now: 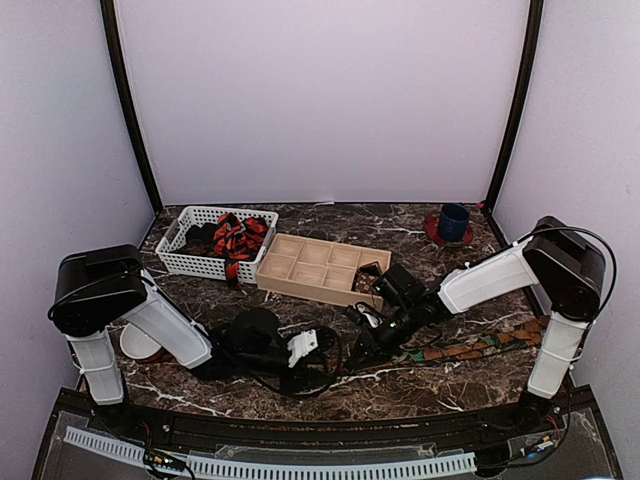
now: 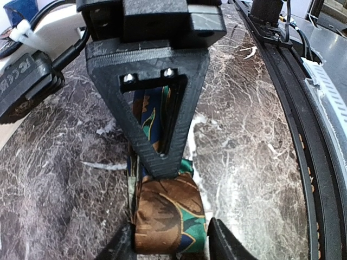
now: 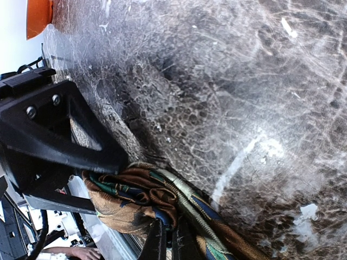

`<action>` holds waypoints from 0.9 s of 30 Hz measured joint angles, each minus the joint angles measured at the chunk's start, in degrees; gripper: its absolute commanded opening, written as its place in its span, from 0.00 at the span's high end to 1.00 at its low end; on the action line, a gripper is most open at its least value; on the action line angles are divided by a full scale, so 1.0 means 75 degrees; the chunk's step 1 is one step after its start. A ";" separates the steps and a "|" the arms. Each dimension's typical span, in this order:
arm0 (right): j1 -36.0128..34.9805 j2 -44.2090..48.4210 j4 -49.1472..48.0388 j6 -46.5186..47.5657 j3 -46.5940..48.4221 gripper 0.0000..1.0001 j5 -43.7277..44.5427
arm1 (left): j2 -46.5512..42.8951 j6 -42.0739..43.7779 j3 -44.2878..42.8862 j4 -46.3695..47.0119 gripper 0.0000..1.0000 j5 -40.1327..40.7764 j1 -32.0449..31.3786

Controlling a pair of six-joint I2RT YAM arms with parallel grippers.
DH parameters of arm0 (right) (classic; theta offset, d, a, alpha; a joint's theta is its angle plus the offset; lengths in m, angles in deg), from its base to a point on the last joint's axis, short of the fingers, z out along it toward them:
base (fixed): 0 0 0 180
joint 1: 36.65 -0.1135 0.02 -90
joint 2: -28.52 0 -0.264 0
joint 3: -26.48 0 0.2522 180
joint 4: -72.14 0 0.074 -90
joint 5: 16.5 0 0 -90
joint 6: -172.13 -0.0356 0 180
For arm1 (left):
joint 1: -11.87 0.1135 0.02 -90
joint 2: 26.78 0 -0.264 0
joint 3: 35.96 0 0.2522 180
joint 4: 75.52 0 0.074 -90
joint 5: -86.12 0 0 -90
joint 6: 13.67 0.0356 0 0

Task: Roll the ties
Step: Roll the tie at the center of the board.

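One tie [image 2: 168, 219], brown w/ green, is mid-roll at table [image 1: 400, 390] centre-front; its tail [image 1: 480, 347] runs right. We've got the left gripper [image 2: 171, 241] half-open around the roll and the right gripper [image 3: 165, 241] clamped shut on the strip. Next: keep the strip taut and wind on evenly. No readable labels or writing seen except FC and CE marks on a black part in the left wrist view.

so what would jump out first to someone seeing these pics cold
Probably the two grippers meeting mid-table over the brown and green tie: the left gripper straddles its rolled end, and the right gripper is shut on the fabric. Behind them, a white basket at back left holds a red-and-black striped tie, beside a wooden divided tray.
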 measured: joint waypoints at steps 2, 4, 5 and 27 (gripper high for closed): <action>0.0000 -0.0003 0.0003 0.0003 0.0006 1.00 0.0000 | 0.0009 -0.0020 -0.0085 -0.0020 0.58 -0.0050 0.0006; 0.0000 -0.0003 0.0015 0.0003 0.0015 1.00 -0.0003 | 0.0015 -0.0044 -0.0227 -0.0052 0.59 -0.0119 0.0006; 0.0000 -0.0006 0.0023 0.0003 0.0020 1.00 -0.0003 | 0.0020 -0.0047 -0.0294 -0.0047 0.59 -0.0143 0.0000; 0.0012 -0.0085 0.0172 0.0067 0.0152 1.00 -0.0026 | 0.0178 -0.0006 0.0085 0.0227 0.49 0.0181 -0.0041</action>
